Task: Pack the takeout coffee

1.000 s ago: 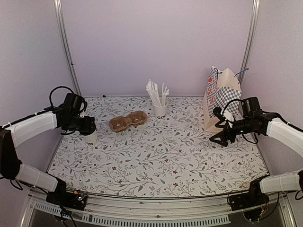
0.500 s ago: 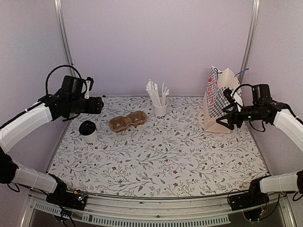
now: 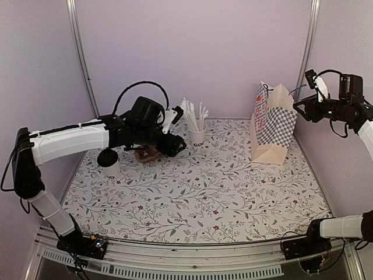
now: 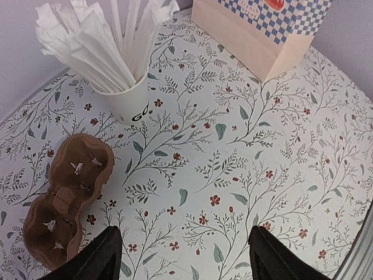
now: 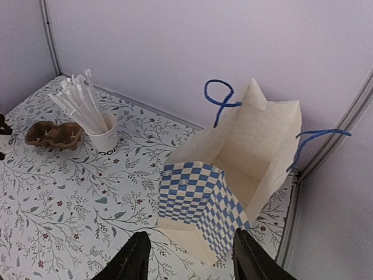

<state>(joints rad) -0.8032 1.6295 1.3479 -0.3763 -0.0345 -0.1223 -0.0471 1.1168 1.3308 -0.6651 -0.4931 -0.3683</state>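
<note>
Now, takeout coffee point(image 3: 108, 162): upright on the table point(image 3: 221, 192) near its left edge, black lid on, touched by neither hand; absent from both wrist views.
Left hand point(image 3: 173, 147): hovering above the pulp carrier point(image 4: 70, 192), fingers spread wide, holding nothing.
Right hand point(image 3: 303, 108): high over the paper bag point(image 3: 273, 125) at far right, fingers parted, empty.
Coffee from left hand: off to the left and slightly nearer the arm bases, well apart.
Long axis: vertical, so probably a level approach around the cup wall.
Nearer arm: left, by far.
Bag mouth: open upward, ready to receive the cup from above.
</note>
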